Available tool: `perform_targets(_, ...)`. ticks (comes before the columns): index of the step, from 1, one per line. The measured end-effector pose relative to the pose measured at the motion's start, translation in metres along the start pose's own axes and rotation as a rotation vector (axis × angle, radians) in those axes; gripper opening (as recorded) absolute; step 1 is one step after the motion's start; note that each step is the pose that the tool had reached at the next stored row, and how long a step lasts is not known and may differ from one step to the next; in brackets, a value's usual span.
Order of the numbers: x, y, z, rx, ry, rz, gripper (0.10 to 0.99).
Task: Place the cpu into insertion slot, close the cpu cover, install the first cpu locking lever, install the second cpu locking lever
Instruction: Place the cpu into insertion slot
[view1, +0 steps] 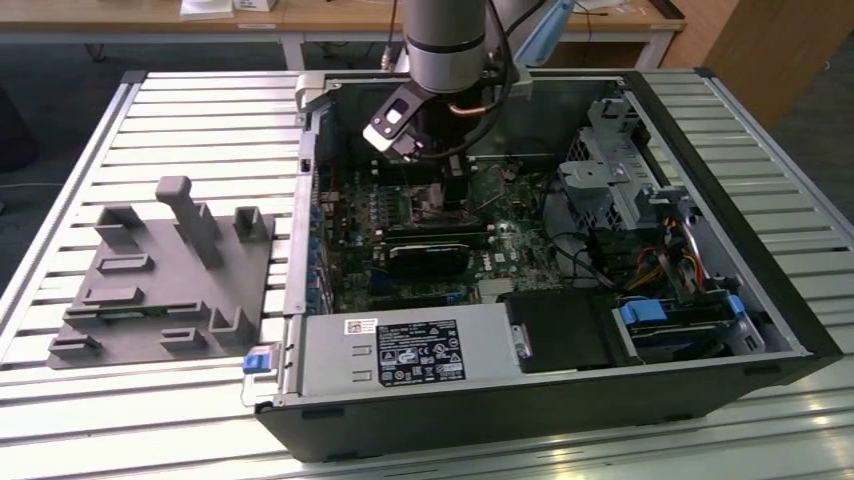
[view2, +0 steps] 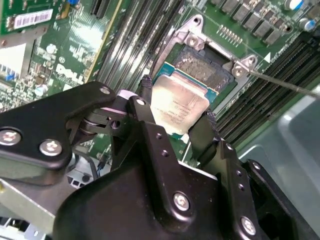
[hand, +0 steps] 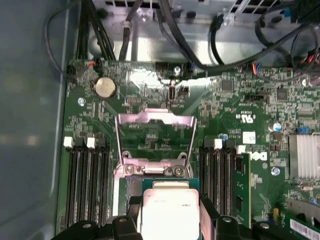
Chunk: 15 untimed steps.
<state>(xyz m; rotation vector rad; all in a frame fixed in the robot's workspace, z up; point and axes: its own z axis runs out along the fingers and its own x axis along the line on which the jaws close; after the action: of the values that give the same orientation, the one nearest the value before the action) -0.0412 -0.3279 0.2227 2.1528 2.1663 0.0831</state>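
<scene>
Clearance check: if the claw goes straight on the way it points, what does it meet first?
Likely the square black socket, touched first by the flat silvery-grey chip that the claw grips; depth is unclear.

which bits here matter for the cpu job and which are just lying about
Job: gripper, jaws shut on the cpu; insertion slot; cpu cover, open.
Lying about: grey fixture block; coin battery; memory slots.

An open computer case (view1: 534, 420) is laid on a slatted worktop (view1: 200, 120), a grey fixture (view1: 160, 275) set beside it at the exterior view's left; a coin battery (hand: 105, 87) is seen inside.
</scene>
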Motion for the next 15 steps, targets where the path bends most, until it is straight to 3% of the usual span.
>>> perform_targets(15,0.0023,-0.0028,0.0099,0.000,-0.0001,0.000,0.541)
